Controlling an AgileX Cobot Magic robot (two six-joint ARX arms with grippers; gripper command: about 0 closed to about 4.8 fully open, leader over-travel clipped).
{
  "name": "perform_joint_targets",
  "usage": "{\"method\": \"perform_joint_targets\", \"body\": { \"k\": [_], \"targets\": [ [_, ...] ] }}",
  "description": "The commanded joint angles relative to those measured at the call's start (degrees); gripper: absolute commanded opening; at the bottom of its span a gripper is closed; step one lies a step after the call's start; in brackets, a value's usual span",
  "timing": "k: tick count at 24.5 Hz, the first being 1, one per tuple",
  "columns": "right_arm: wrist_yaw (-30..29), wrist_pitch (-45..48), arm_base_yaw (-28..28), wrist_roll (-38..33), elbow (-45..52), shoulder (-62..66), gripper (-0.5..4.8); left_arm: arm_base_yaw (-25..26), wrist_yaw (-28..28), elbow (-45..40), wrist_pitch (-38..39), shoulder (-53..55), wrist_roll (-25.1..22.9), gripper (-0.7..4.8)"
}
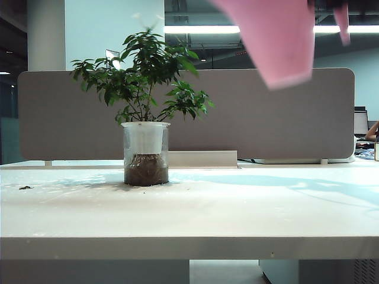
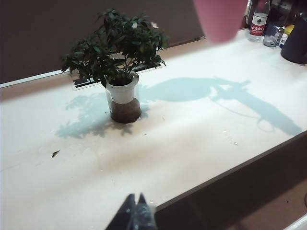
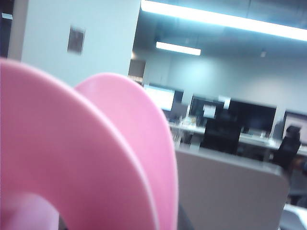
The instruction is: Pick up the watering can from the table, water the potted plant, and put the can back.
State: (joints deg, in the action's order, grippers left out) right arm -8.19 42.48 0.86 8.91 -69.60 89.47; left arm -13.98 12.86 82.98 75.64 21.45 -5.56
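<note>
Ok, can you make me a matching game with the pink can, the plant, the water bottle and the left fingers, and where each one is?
Things:
1. watering can
2. potted plant
3. water bottle
4. left gripper

Places or states:
A. standing on the table
B. fingers shut, held well above the table
C. up in the air, tilted
D. at the far end of the table in the left wrist view

Pairs: 1-C, 2-A, 3-D, 4-B
</note>
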Motion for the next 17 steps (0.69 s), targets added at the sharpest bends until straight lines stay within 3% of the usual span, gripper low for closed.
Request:
{"method": "perform_joint_targets", "body": {
  "k": [1, 6, 8, 17],
  "targets": [
    [0.17, -12.31, -0.94, 7.63, -8.28, -1.66, -0.01, 0.0, 0.0, 0.15, -0.96, -0.02, 0.0, -0.05],
    [1.95, -24.26, -2.95, 21.53, -16.68, -3.02, -0.02, 0.0, 0.02, 0.13, -0.98, 0.0, 0.0, -0.05],
    [6.03, -29.07, -5.27, 28.55, -21.49, -2.95, -0.01, 0.0, 0.0, 0.13, -0.96, -0.02, 0.02, -0.05],
    [10.62, -30.71, -11.93, 47.93, -25.38, -2.95, -0.01, 0.0, 0.0, 0.13, -0.96, -0.02, 0.02, -0.05]
  ]
}}
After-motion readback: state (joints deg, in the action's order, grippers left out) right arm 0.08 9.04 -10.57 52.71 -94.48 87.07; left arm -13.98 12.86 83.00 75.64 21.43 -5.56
